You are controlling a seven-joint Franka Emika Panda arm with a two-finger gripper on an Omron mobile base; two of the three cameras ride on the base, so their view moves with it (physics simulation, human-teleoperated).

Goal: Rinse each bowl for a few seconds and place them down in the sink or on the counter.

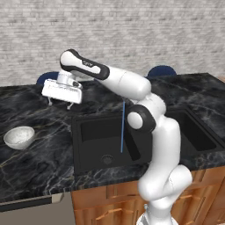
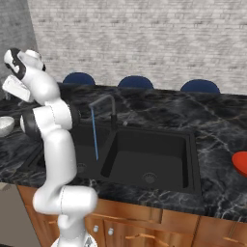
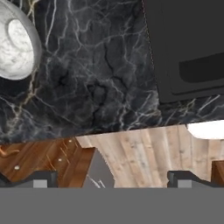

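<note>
Water already runs from the faucet (image 1: 123, 102) into the sink (image 1: 94, 151), but the bowl (image 1: 19, 137) sits untouched at the frame's left on the surface (image 1: 39, 171), the wide-open, empty pincer (image 1: 59, 102) hovering above, so rinsing remains.

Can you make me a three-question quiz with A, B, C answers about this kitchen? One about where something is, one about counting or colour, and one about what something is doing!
1. Where is the bowl?
A. in the sink
B. on the counter, left of the sink
C. in the gripper

2. How many blue chair tops peek up behind the counter in the right base view?
A. one
B. five
C. three

3. What is the faucet doing?
A. running a thin stream of water
B. turned off
C. lying broken in the basin

Answers: 1 B, the bowl sits alone on the black marble. 2 C, three rounded blue tops show. 3 A, a blue line of water falls into the basin.
</note>
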